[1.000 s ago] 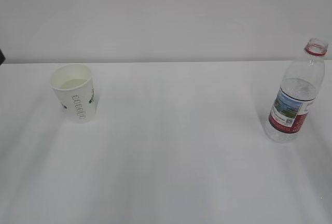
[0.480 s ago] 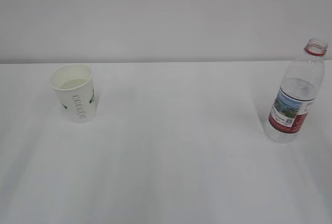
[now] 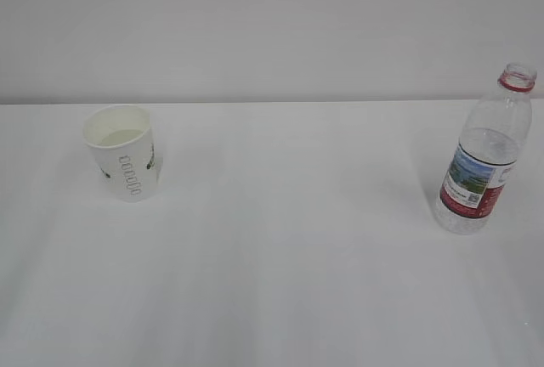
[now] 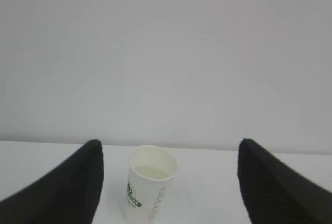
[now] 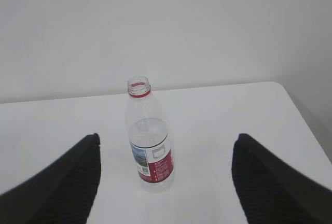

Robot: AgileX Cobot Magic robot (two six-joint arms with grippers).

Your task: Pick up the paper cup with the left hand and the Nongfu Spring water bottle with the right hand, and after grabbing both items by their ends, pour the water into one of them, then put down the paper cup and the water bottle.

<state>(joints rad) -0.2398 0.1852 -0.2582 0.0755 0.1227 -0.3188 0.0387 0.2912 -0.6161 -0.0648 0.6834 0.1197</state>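
- We find the paper cup (image 3: 124, 153) standing upright on the left of the white table (image 3: 289, 248), with a pale pool of water (image 3: 119, 137) in its bottom; nothing touches it.
- We find the Nongfu Spring water bottle (image 3: 486, 158) standing upright and capless on the right of the table, well apart from the cup, with water filling it up to about the top of the red label.
- In the exterior view we see neither arm, so both items sit free on the surface.
- In the left wrist view the left hand (image 4: 168, 182) has its two fingers spread wide, with the cup (image 4: 150, 182) centred in the gap ahead of them but beyond the tips; nothing is between them.
- In the right wrist view the right hand (image 5: 166, 182) also has its fingers wide apart, the bottle (image 5: 149, 142) framed between and beyond them, not touched.
- We judge the pour done: water is in the cup, both items are set down and released.
- What is left, as we read it, is only drawing the arms clear; no grasp or pour seems outstanding.
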